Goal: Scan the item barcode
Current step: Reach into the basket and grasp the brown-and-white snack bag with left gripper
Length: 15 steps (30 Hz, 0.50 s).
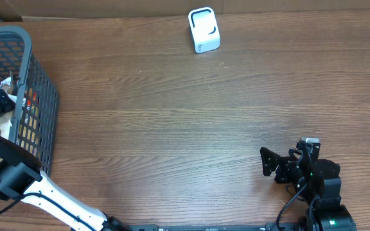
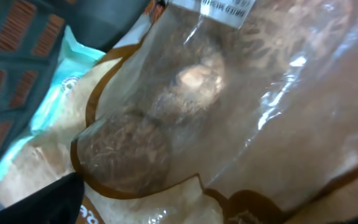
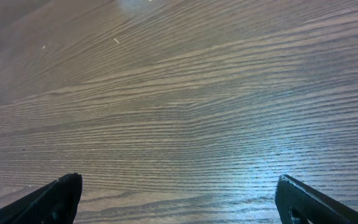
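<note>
Wooden table (image 1: 172, 128); grey mesh basket (image 1: 40, 96) at left edge, packets inside.

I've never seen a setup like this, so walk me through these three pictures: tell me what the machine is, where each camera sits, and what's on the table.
Two robot arms work at a wooden table. The overhead view looks straight down: the left arm reaches into a grey basket at the left edge, the right gripper waits open near the bottom, and a small white scanner stands at the far edge. The other two cameras ride on the wrists. The left wrist view is filled by a clear-windowed brown packet in the basket; whether it is gripped is unclear. The right wrist view shows bare wood between spread fingers.
</note>
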Each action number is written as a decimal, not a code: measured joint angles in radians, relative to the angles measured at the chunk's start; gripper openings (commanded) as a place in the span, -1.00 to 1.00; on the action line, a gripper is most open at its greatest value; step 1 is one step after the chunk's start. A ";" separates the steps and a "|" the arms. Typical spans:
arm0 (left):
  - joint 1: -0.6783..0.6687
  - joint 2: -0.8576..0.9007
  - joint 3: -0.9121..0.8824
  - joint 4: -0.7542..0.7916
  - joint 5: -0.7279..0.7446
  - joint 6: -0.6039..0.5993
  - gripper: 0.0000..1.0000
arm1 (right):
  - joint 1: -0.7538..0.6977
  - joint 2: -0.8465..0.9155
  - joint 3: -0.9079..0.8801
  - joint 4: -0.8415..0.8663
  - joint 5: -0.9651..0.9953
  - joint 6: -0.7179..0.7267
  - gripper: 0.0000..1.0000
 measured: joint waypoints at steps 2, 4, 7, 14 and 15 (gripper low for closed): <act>0.000 0.000 -0.021 0.016 0.006 0.003 0.27 | 0.000 0.000 0.000 0.000 0.000 0.000 1.00; 0.000 -0.002 -0.035 0.027 0.009 0.008 0.12 | 0.000 0.000 0.000 0.000 0.000 0.000 1.00; 0.000 -0.010 -0.048 0.030 0.024 0.016 -0.47 | 0.000 0.000 0.000 0.000 0.000 0.000 1.00; 0.011 -0.010 -0.051 0.043 0.055 0.041 -0.92 | 0.000 0.000 0.000 0.000 0.000 0.000 1.00; 0.011 -0.010 -0.051 0.037 0.060 0.040 -0.92 | 0.000 0.000 0.000 0.000 0.000 0.000 1.00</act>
